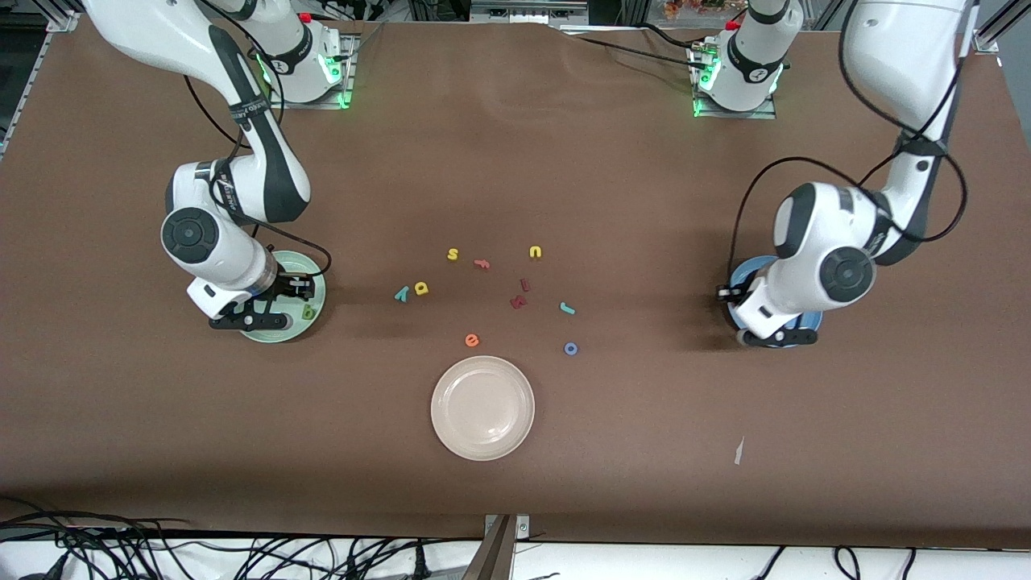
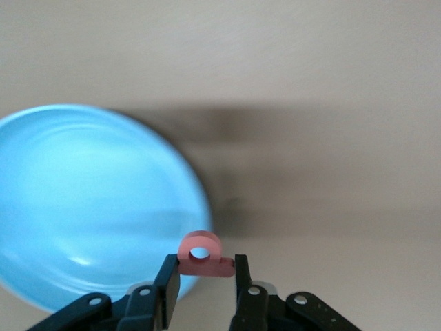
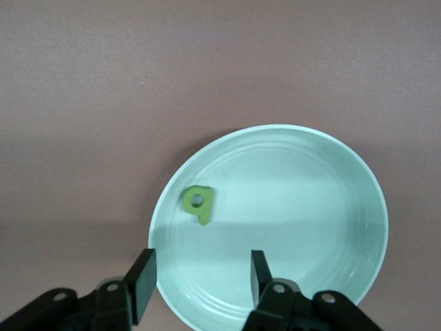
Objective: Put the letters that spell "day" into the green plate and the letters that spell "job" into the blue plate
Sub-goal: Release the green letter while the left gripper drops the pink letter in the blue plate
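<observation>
Your right gripper (image 3: 200,283) hangs over the green plate (image 3: 331,207) with jaws parted and empty; the flat foam green "d" (image 3: 198,204) lies in that smooth plate. Your left gripper (image 2: 204,279) pinches the salmon-pink "b" (image 2: 201,254) over the glossy blue plate's (image 2: 83,207) rim.

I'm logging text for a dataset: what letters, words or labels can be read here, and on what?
yellow "s"
yellow "u"
yellow "d"
teal "y"
teal "j"
orange "e"
blue "o"
green "d", in the green plate
pink "b", in the left tool
Too small to read: dark red letters, print on right arm
</observation>
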`<state>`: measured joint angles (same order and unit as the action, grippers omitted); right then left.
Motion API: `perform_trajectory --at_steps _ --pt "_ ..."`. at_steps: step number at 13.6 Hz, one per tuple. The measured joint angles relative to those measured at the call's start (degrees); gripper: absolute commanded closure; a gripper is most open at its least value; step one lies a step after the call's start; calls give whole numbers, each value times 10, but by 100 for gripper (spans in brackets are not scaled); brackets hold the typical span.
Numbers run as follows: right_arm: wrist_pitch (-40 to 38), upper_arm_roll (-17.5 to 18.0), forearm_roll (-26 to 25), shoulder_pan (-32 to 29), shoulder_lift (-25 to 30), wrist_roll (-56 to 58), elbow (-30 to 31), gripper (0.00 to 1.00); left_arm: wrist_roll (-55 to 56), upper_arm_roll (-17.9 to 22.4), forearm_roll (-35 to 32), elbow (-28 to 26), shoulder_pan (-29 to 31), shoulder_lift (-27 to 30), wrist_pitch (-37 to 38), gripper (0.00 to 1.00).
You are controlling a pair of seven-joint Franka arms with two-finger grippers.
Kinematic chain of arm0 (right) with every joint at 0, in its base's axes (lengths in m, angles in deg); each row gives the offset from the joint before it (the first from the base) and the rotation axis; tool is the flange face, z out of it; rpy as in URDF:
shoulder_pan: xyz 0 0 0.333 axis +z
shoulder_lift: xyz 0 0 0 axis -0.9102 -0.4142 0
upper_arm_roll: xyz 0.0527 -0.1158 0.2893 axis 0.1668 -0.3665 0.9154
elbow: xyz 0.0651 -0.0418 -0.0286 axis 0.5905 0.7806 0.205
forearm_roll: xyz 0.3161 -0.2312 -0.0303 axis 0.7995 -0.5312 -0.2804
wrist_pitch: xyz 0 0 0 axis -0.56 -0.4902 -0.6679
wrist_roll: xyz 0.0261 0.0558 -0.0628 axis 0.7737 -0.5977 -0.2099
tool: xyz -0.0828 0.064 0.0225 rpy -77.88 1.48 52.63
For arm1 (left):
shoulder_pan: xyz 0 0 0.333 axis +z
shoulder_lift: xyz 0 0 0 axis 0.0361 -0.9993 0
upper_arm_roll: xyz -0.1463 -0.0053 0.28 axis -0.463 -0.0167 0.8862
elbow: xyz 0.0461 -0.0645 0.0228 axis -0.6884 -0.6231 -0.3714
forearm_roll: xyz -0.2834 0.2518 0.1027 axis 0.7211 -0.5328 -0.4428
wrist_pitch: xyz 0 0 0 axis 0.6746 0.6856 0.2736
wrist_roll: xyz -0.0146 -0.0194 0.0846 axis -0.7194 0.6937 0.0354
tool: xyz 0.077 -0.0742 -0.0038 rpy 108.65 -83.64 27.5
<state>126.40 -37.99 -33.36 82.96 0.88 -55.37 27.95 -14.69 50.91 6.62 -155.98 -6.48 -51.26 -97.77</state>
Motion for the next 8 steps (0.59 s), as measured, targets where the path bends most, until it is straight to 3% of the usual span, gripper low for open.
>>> perform_trajectory --at_steps 3,4,5,6,8 --pt "0 25 9 1 0 -55 -2 36 -81 0 -23 -102 49 40 -84 82" --pt "1 40 10 2 0 -89 -4 36 -117 0 -26 -124 69 46 -101 71" --pt "1 56 10 5 0 -125 -7 36 -153 0 -28 -137 90 48 -112 15" --pt "1 71 10 8 0 -161 -11 36 -181 1 -30 -143 109 48 -117 0" --pt "1 95 10 16 -5 -226 -20 36 -204 0 -32 -144 126 49 -117 0"
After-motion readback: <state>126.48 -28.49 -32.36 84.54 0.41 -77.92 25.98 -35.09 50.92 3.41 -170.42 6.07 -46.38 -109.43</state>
